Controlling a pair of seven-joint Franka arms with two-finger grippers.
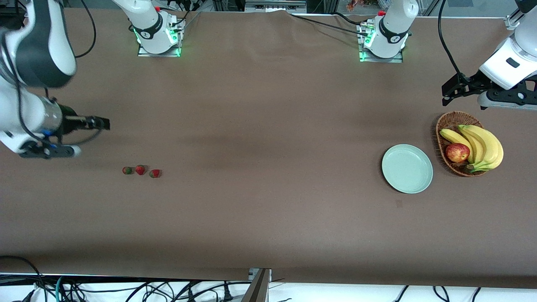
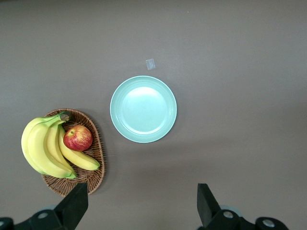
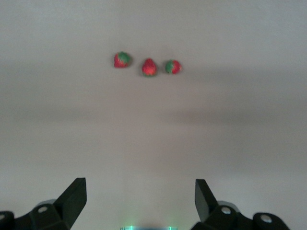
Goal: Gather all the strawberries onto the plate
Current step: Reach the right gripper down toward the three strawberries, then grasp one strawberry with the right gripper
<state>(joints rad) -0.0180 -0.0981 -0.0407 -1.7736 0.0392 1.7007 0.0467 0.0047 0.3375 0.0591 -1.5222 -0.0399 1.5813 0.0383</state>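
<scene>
Three small red strawberries [image 1: 127,170], [image 1: 140,169], [image 1: 155,173] with green caps lie in a short row on the brown table, toward the right arm's end. They also show in the right wrist view [image 3: 122,59], [image 3: 149,67], [image 3: 172,66]. The empty pale mint-green plate [image 1: 407,168] sits toward the left arm's end and shows in the left wrist view [image 2: 143,109]. My right gripper [image 1: 102,123] is open and empty, up over bare table beside the strawberries [image 3: 140,201]. My left gripper [image 1: 448,91] is open and empty, up over the table beside the basket [image 2: 141,206].
A brown wicker basket [image 1: 449,121] with bananas [image 1: 482,144] and a red apple [image 1: 457,152] stands beside the plate; it also shows in the left wrist view [image 2: 93,179]. A small scrap [image 1: 398,203] lies on the table nearer the front camera than the plate.
</scene>
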